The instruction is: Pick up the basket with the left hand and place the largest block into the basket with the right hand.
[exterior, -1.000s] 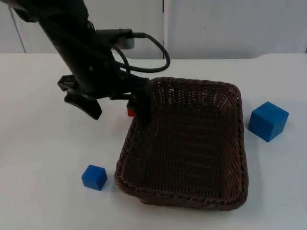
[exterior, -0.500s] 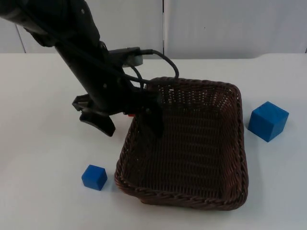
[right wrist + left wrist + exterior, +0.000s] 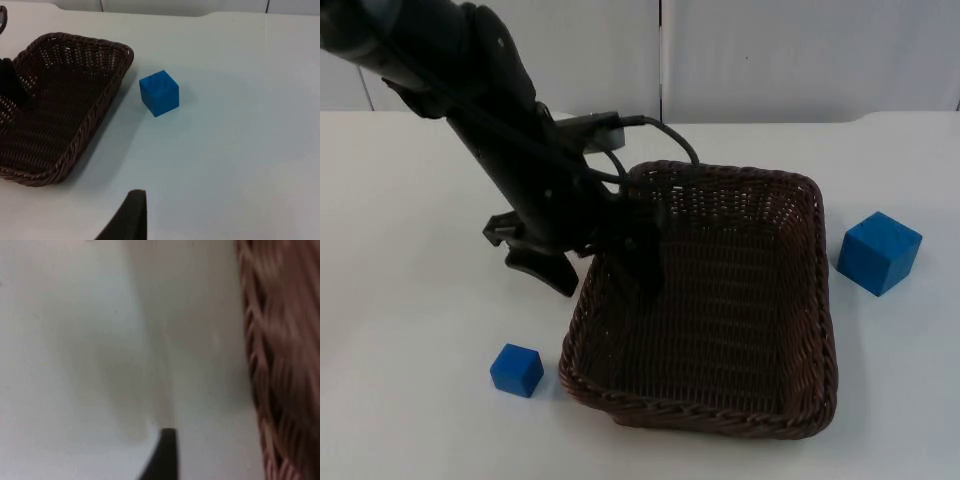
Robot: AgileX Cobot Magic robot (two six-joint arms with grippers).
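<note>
Basket: a dark brown wicker basket (image 3: 720,300) is seen on the white desk (image 3: 410,330), sitting flat, with nothing seen lying in it; its woven wall (image 3: 280,365) is also seen from the left wrist, and its rim (image 3: 95,120) from the right wrist.
Left hand: the left hand (image 3: 595,265) is placed low at the basket's left rim, astride it; one finger (image 3: 645,255) is seen inside the basket, the other finger (image 3: 545,268) outside over the desk.
Left hand state: the fingers are spread wide, with the rim between them; whether the rim is touched cannot be told.
Left wrist view: a black fingertip (image 3: 165,450) is seen over bare desk, just beside the wicker wall.
Largest block: a large blue block (image 3: 879,252) is found on the desk just beside the basket's right side, apart from it; the same block (image 3: 159,93) is seen from the right wrist, standing free near the basket's corner.
Small block: a small blue block (image 3: 517,370) lies on the desk near the basket's front left corner, not touching it.
Right hand: one black fingertip (image 3: 131,215) is seen above the desk, well apart from the large blue block; how far the fingers are parted cannot be told.
</note>
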